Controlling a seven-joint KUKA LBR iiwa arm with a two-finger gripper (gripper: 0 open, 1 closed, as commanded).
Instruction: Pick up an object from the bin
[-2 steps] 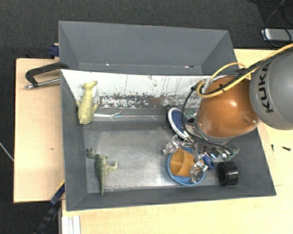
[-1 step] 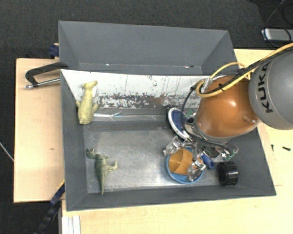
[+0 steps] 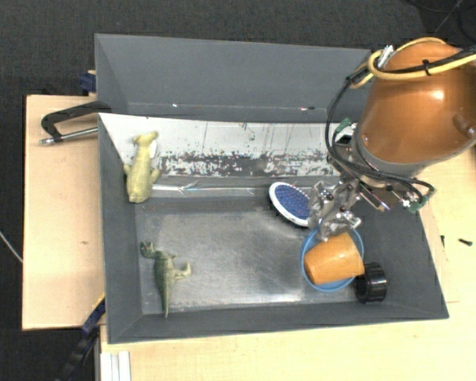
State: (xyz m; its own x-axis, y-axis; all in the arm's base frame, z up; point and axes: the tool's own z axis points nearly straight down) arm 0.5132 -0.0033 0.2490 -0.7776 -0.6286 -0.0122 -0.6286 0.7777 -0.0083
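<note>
**Camera view.** A grey metal bin (image 3: pixel 222 244) holds six loose things, well apart except at the lower right. There an orange plastic cup (image 3: pixel 333 262) lies tilted inside a blue round rim (image 3: pixel 308 270); whether that rim belongs to a dish or to a second cup cannot be told. A black plastic screw cap (image 3: pixel 370 282) lies just beside the cup, to its right. A blue-and-white oval brush (image 3: pixel 292 202) lies near, up and to the left. The arm enters from the right, and its jaws hang just above the cup's upper edge, between cup and brush; whether they are apart or together cannot be told. A pale yellow plastic animal figure (image 3: pixel 141 171) rests against the left wall, and a green toy dinosaur (image 3: pixel 165 270) lies at the lower left.

**Handling.** The cup is the likely target. It is probably light, stiff and smooth, hence apt to roll or slip, and it may drag the blue piece along. The soundest hold is judged to be across its thin wall at the open edge, one jaw inside and one outside, or else across the body at its narrowest.
</note>
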